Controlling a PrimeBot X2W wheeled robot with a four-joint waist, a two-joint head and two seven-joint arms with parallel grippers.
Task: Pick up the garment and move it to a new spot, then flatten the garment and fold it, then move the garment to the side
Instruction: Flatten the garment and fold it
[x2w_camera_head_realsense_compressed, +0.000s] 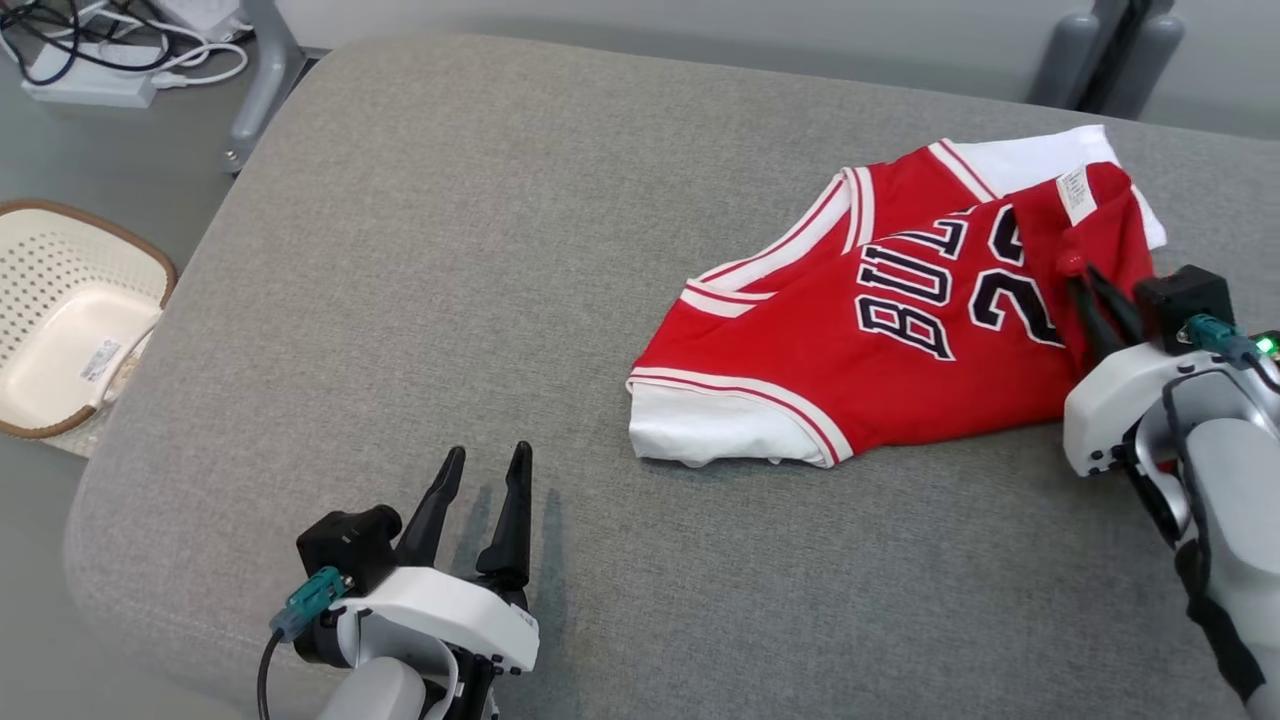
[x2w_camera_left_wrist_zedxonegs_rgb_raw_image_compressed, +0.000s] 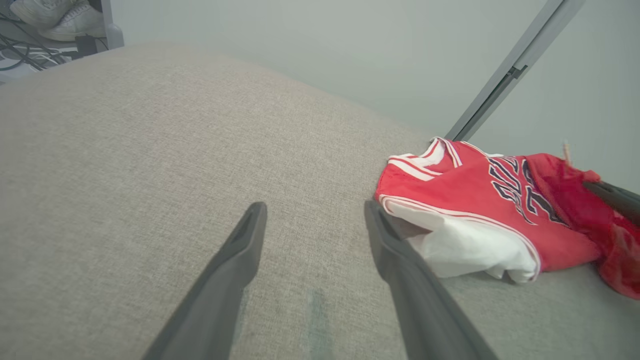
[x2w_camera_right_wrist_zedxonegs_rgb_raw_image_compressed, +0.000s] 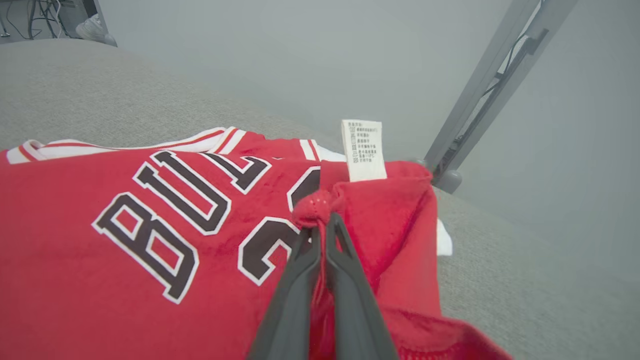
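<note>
The red-and-white jersey garment (x2w_camera_head_realsense_compressed: 880, 370) lies on the right half of the grey fabric-covered table (x2w_camera_head_realsense_compressed: 450, 250); a cream perforated plastic basket (x2w_camera_head_realsense_compressed: 45, 265) sits off its left edge.

Open cushion (x2w_camera_head_realsense_compressed: 450, 250) left of jersey (x2w_camera_head_realsense_compressed: 880, 370); basket (x2w_camera_head_realsense_compressed: 50, 270) beyond left edge.

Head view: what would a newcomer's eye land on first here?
The red jersey with black lettering, lying rumpled at the right of the grey padded surface. Next, the right gripper, shut on a pinch of its red fabric beside the white care label. The left gripper is open at the lower left, apart from the cloth.
</note>
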